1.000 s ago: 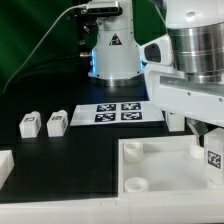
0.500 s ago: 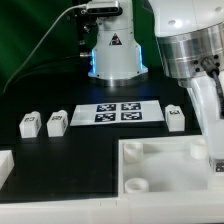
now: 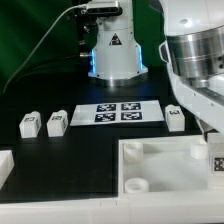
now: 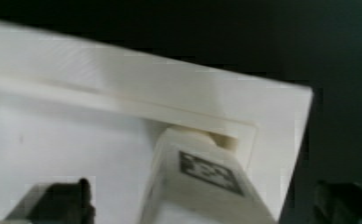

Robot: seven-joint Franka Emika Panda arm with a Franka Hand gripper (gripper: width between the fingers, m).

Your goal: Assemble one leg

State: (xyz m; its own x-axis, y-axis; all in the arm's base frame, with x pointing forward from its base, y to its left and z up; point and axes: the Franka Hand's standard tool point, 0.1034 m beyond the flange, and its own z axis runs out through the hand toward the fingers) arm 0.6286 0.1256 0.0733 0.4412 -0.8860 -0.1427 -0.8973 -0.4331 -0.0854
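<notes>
Four small white legs show in the exterior view, each a plastic block bearing a black-and-white square tag. One leg [image 3: 216, 158] stands at the far right edge of that view, over the right front corner of the large white panel [image 3: 165, 170], directly beneath the arm's wrist. The wrist view shows the same leg [image 4: 199, 168] as a slim white post with its tag facing the camera, its end seated against a recessed corner of the panel [image 4: 89, 110]. The gripper [image 4: 181, 203] hangs above it, its two dark fingertips [image 4: 53, 200] visible on either side of the post and clear of its faces, so the claw stands parted and holds nothing that can be seen.

Two more legs sit side by side on the exterior view's left, one [image 3: 30, 124] nearest the edge and its twin [image 3: 56, 122] just beside it, both well apart from the panel. A fourth leg [image 3: 174, 118] rests near the right end of the marker board [image 3: 118, 113], close to the arm.

The table [image 3: 60, 160] is covered in flat black. The panel, with raised rims and round corner sockets, lies at the front; another white part [image 3: 5, 166] pokes in at the exterior view's left edge. Behind the board rises the robot's white base [image 3: 113, 45], lit with a blue glow, against a dark green backdrop [image 3: 30, 40], with a cable [image 3: 45, 45] curving down beside it.
</notes>
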